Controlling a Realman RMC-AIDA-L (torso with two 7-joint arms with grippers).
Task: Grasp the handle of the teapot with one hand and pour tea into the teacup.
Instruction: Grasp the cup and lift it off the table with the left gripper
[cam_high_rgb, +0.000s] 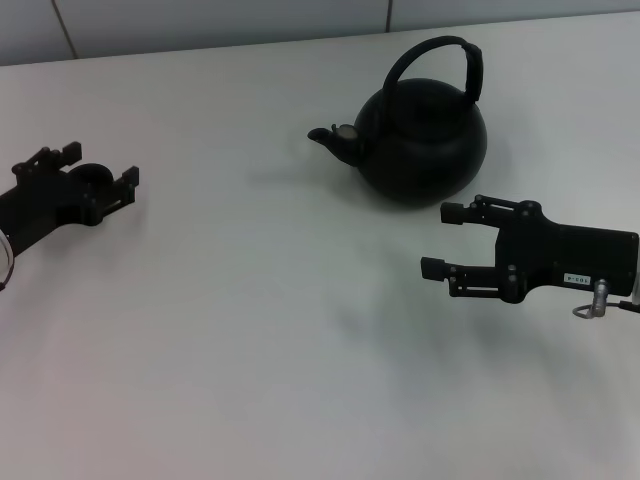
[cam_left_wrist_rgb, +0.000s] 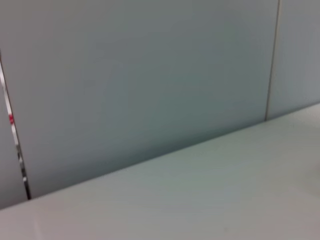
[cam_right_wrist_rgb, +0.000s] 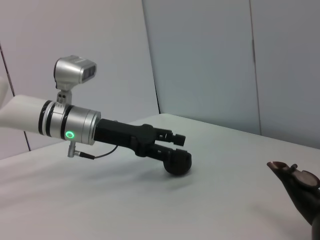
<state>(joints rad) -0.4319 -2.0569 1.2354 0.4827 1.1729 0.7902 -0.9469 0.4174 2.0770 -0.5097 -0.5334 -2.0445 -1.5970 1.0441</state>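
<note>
Approaching stage: nothing grasped yet. My right gripper (cam_high_rgb: 438, 240) hovers just in front of the teapot (cam_high_rgb: 420, 140), jaws spread wide and empty; my left gripper (cam_high_rgb: 100, 170), on the far left, straddles the teacup (cam_high_rgb: 92, 176) with open jaws, not visibly clamping it. Next move, as I judge it: close the left gripper on the teacup. The arched handle (cam_high_rgb: 470, 68) stands upright over the pot. Spout (cam_high_rgb: 330, 138) points left toward the cup, well apart. Count: one teapot, one handle, one teacup, two grippers, one white tabletop (cam_high_rgb: 250, 350).
</note>
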